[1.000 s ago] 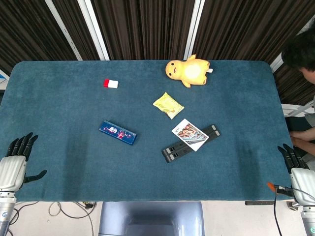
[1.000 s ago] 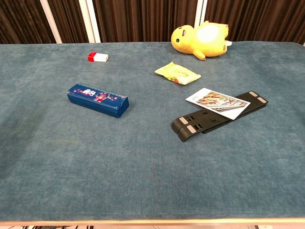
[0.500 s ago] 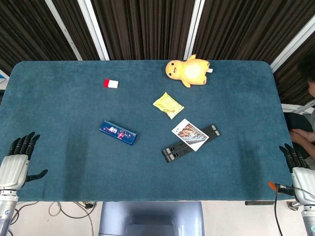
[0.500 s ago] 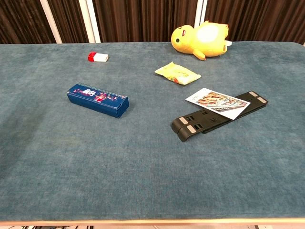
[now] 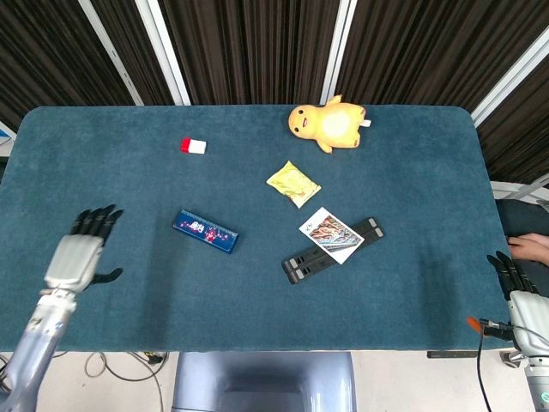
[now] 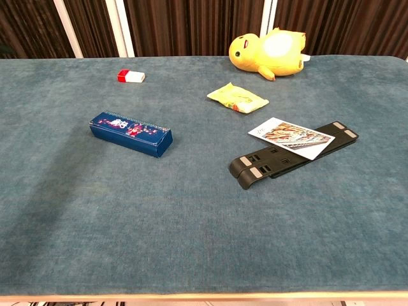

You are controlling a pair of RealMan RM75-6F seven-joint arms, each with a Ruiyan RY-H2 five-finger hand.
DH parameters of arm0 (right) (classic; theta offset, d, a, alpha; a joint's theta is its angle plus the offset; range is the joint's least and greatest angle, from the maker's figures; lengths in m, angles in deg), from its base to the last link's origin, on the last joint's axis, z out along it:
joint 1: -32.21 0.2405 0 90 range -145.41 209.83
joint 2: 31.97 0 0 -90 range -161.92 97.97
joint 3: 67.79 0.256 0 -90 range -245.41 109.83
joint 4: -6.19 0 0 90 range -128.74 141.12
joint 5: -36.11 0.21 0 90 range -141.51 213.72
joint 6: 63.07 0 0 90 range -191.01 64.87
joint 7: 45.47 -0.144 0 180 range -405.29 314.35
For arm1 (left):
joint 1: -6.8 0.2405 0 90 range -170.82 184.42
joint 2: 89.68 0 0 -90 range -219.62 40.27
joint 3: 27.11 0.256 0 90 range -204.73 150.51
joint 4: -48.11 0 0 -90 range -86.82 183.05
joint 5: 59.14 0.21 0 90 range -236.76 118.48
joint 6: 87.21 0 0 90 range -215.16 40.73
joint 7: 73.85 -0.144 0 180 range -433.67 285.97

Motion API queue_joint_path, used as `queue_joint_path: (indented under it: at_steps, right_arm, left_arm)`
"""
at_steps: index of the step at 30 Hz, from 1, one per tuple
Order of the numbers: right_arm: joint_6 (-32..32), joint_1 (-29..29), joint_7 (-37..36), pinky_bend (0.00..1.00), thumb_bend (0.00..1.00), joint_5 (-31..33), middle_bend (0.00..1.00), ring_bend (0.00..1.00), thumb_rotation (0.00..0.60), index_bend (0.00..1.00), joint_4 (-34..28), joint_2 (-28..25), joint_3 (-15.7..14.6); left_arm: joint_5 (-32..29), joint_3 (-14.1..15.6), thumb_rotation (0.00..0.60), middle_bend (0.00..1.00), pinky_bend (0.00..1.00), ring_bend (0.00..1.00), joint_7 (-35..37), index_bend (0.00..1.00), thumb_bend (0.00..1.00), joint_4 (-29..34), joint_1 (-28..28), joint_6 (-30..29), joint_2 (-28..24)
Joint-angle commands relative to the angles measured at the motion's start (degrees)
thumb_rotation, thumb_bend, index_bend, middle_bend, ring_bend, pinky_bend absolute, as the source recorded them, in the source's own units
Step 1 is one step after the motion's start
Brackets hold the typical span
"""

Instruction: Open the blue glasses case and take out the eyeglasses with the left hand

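Robot test bench, likely a lab. Blue felt-covered table [image 5: 412,292] with rounded corners, dark pleated curtain [image 5: 249,47] with white posts behind, loose cables [image 5: 103,365] under the front edge. Unrelated props scattered on top: plush duck [image 5: 328,124], snack packet [image 5: 293,184], black folding stand [image 5: 322,257].

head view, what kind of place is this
Probably a robot test lab, not a home: a blue felt table before dark curtains, unrelated props scattered on it, such as a plush toy and a blue case, and cables on the floor beneath.
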Motion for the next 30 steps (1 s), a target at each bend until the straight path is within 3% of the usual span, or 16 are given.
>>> queue_joint_path:
  at_steps: [1, 10, 24, 30]
  right_arm:
    - [0.2, 0.0, -0.4, 0.20, 0.13, 0.3, 0.00, 0.00, 0.600, 0.00, -0.2, -0.2, 0.0]
    - [0.9, 0.1, -1.3, 0.20, 0.13, 0.9, 0.00, 0.00, 0.600, 0.00, -0.6, -0.6, 0.2]
    - [1.0, 0.1, -1.6, 0.20, 0.13, 1.1, 0.00, 0.00, 0.600, 0.00, -0.6, -0.7, 0.3]
    - [0.9, 0.1, -1.7, 0.20, 0.14, 1.1, 0.00, 0.00, 0.600, 0.00, -0.6, -0.7, 0.3]
  left_arm:
    - [-7.2, -3.3, 0.600, 0.04, 0.05, 0.00, -6.9, 0.00, 0.18, -1.6, -7.5, 7.3, 3.5]
    - [-18.9, -4.8, 0.600, 0.13, 0.05, 0.00, -14.2, 0.00, 0.21, -7.5, -18.2, 15.9, 9.5]
    - [-28.1, -2.2, 0.600, 0.15, 0.05, 0.00, -17.9, 0.00, 0.21, -16.3, -27.3, 20.0, 17.4]
    - [-29.2, -0.5, 0.600, 0.15, 0.05, 0.00, -17.3, 0.00, 0.36, -15.8, -29.0, 22.1, 17.0]
